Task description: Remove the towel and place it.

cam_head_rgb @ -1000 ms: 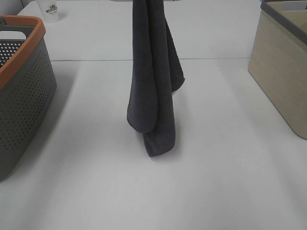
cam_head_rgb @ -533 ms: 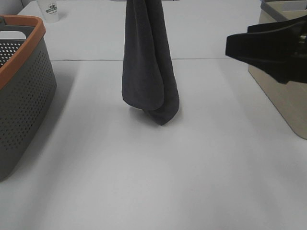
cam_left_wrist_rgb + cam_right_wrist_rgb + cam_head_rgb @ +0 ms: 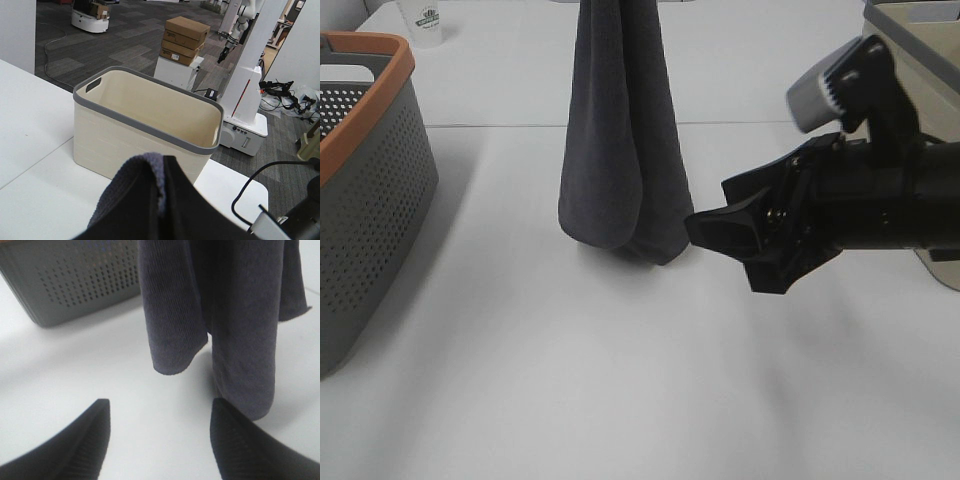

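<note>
**Towel suspended for a second grasp.** The towel (image 3: 620, 150) hung in long vertical folds from the left gripper (image 3: 162, 200), whose jaws were clenched on its upper part, out of the high view. Its rounded lower folds reached the white table (image 3: 620, 400) or stopped just above it; contact could not be told. It hung well apart from the perforated basket (image 3: 370, 200), on that basket's side facing the beige basket (image 3: 140, 135). The right gripper (image 3: 159, 405), jaws spread and empty, sat low over the table, farther from the perforated basket than the towel, just beside the cloth's lower end and pointing at it. The step in hand appeared to be a second grasp on the hanging end, ahead of placing. The next move would call for the parted jaws to straddle a lower fold and close without dragging the cloth. The towel was dark charcoal, plush and limp. The perforated basket was rigid grey plastic with an orange rim, and the beige basket was smooth inside with a grey rim.
</note>
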